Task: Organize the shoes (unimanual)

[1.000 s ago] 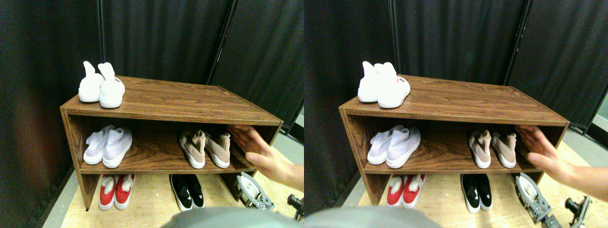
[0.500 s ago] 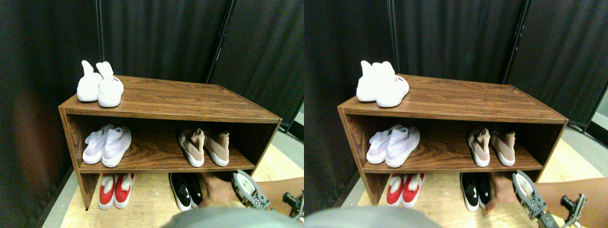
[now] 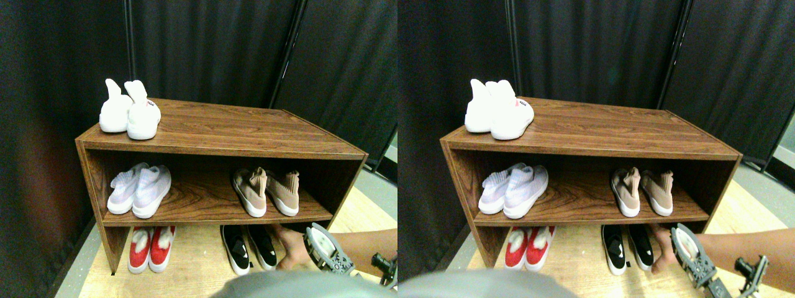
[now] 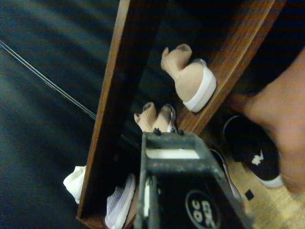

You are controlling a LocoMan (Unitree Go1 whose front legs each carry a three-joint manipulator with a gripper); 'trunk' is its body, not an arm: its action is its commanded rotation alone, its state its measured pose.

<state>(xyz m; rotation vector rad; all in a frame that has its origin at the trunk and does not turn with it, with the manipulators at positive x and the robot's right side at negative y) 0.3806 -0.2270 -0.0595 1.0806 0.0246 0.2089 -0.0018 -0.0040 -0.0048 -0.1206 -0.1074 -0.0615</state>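
Beige-tan knit shoes, a pair on the middle shelf.

Both are sock-style sneakers with ribbed ankle collars and thick white soles, standing upright on their soles, side by side toward the right end of the wooden shelf. Their toes point toward the shelf's front edge and the collars rise at the back. The left shoe sits slightly angled, its toe turned a little right; the right shoe stands just beside it, a narrow gap between them.

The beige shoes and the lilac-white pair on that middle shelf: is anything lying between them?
Nothing. In the stereo pair view, only bare wood of the middle shelf lies between the lilac-white pair and the beige shoes.
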